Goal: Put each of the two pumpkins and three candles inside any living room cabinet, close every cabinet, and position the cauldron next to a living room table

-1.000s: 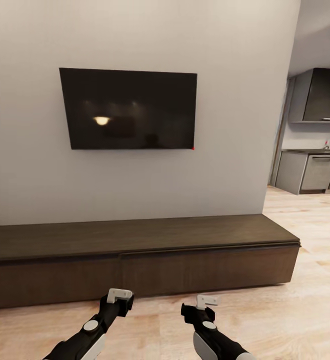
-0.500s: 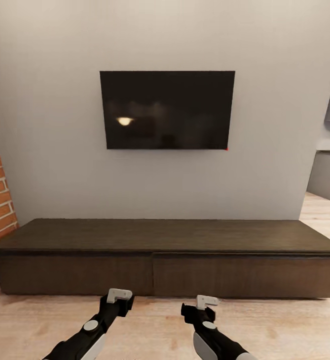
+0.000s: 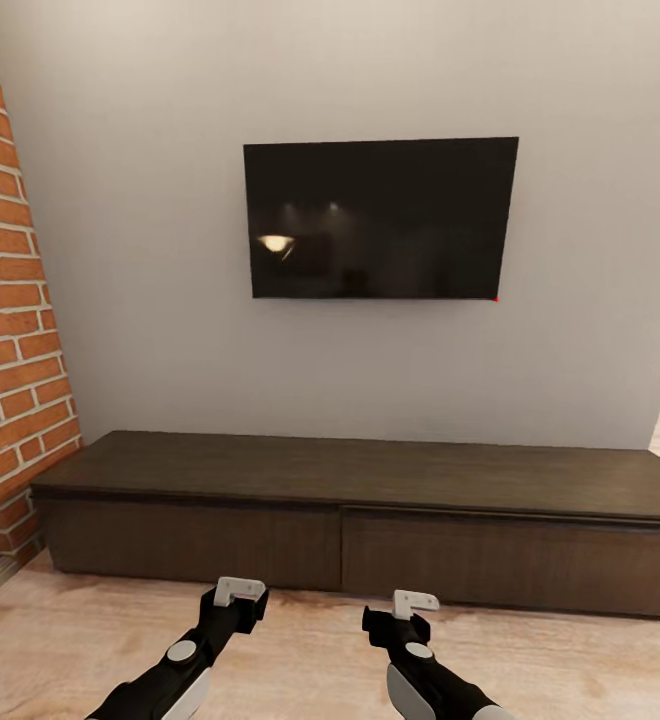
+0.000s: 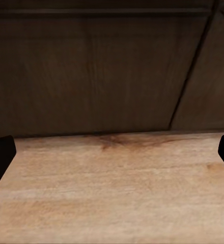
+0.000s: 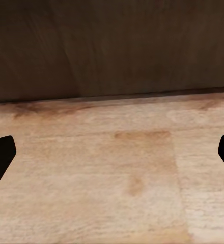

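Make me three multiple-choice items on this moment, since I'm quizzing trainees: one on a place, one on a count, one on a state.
1. Where is the brick wall relative to the cabinet, in the head view?
A. at its left end
B. at its right end
C. behind the television

2. How many fronts does the cabinet show?
A. one
B. two
C. four

3. What state are the robot's two tools in?
A. both shut on pumpkins
B. left shut on a candle
C. both open and empty

Answers:
1 A: the brick wall stands at the left end of the cabinet.
2 B: a single seam splits the face into two wide fronts, both closed.
3 C: the left tool and right tool each show fingertips far apart with bare wooden floor between them.
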Tool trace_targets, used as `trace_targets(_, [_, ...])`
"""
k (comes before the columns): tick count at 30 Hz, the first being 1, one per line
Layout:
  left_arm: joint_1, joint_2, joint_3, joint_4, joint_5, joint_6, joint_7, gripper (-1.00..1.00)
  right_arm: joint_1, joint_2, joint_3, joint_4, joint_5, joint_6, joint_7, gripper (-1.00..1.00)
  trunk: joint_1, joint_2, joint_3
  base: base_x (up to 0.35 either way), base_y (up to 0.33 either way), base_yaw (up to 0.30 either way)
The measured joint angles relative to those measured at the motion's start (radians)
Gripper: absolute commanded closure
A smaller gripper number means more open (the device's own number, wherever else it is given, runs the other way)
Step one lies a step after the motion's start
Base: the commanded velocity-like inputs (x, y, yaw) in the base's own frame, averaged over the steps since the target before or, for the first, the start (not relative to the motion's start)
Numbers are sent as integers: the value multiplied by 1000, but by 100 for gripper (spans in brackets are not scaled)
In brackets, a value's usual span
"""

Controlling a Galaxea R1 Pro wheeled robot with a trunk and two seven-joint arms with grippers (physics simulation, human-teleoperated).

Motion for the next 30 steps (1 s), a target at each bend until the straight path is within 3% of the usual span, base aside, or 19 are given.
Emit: trace_targets(30, [-1, 0, 0, 3, 0, 1, 0, -100, 0, 1, 0, 1, 0, 0, 2, -100, 0, 0, 5, 0, 279, -44])
